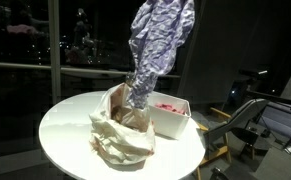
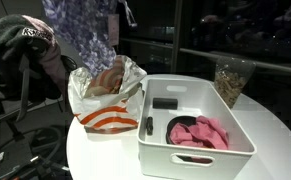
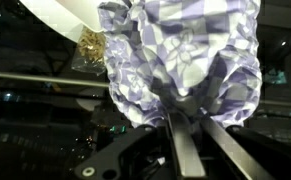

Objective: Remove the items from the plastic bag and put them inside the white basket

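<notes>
Nearest stands the white basket [image 2: 195,160], with pink items [image 2: 197,132] inside. Just beside it at 9 o'clock sits the plastic bag [image 2: 103,108]. From the bag's mouth toward 12 o'clock rises a purple checked cloth [image 2: 80,30], on which the gripper [image 3: 185,118] is clamped.

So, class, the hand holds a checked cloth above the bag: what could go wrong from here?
The checked cloth hangs long from the hand, its lower end at the mouth of the plastic bag, so it may drag or tip the bag. The white basket already holds a pink item, so the bulky cloth may drape over its rim rather than settle inside.
</notes>
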